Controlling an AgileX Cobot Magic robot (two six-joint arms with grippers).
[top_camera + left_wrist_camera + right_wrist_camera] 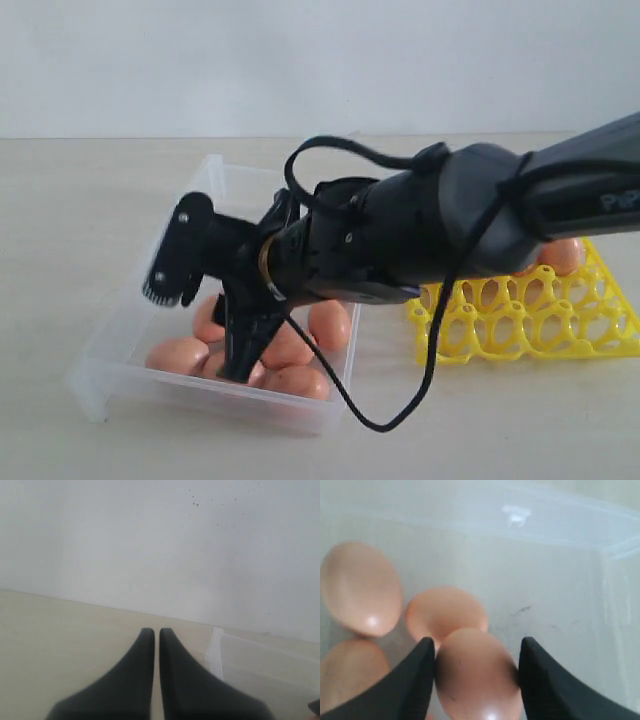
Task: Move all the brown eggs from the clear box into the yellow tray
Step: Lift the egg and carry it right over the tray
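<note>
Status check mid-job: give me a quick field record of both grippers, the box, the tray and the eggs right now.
left gripper: shut, holding nothing, outside the box
right gripper: inside the shallow clear plastic box, jaws against both sides of one smooth brown egg
loose eggs: several more on the box floor
yellow lattice egg tray: right of the box, near cups empty
egg in tray: one visible at the far edge; the arm hides the rest

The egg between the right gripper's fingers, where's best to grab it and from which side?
Grip the brown egg across its narrow middle, coming from above: the right gripper already holds it between its fingers, lifted off the clear box floor.
</note>
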